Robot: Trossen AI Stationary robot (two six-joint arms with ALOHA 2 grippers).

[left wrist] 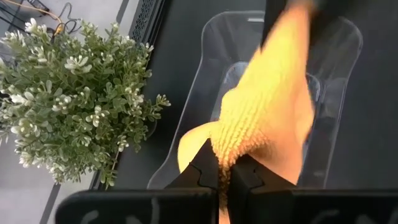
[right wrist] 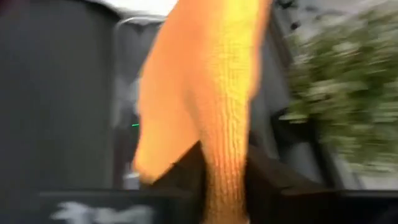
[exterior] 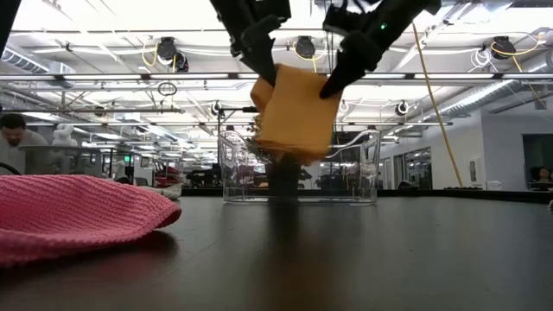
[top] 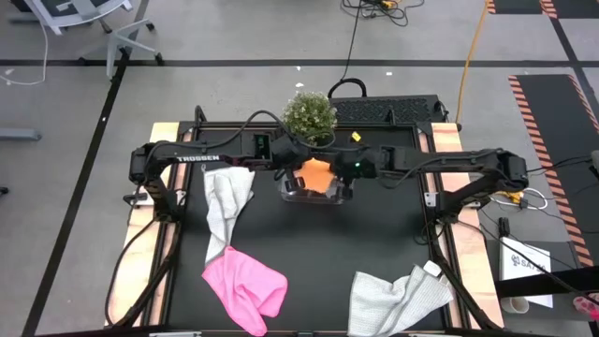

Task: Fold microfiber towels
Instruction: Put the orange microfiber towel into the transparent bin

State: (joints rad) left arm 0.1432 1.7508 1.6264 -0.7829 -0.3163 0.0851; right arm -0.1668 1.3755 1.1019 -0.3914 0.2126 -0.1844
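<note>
Fingers of both arms grasp one orange-yellow towel above the clear plastic tub at the far middle of the table. The left gripper is clenched on a bunched edge of the cloth, as the left wrist view shows plainly. The right gripper has its fingers either side of the opposite edge and appears to pinch it, though motion blur leaves the firmness of that grip uncertain.

Key relation: the folded towel hangs between the two grippers, its upper edge running left to right from one to the other, and its lower part reaches down into the mouth of the tub. Both arms are equally near; neither has an advantage. A downward move followed by release would likely seat the cloth in the tub.

Remaining items lie on the table: a light grey towel at left, a pink towel in front of it, and a second grey towel at right. A potted plant stands just behind the tub.
</note>
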